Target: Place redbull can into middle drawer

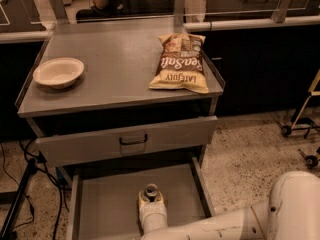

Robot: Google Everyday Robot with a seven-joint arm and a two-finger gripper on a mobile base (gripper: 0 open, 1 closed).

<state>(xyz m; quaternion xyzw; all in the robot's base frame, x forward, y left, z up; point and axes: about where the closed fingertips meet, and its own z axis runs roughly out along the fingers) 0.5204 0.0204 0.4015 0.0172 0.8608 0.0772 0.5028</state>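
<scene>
The redbull can [151,190] stands upright over the floor of the open middle drawer [107,204], near its middle; only its silver top and a little of its side show. My gripper [151,200] reaches in from the bottom of the view, and its pale fingers [142,199] are open around the can's body. The white arm [235,223] runs in from the lower right. I cannot tell whether the can rests on the drawer floor or hangs just above it.
The drawer above [127,141] has a bar handle and sticks out slightly over the middle drawer. On the cabinet top sit a white bowl [58,72] at left and a chip bag [181,62] at right. Black cables [22,179] hang at the left.
</scene>
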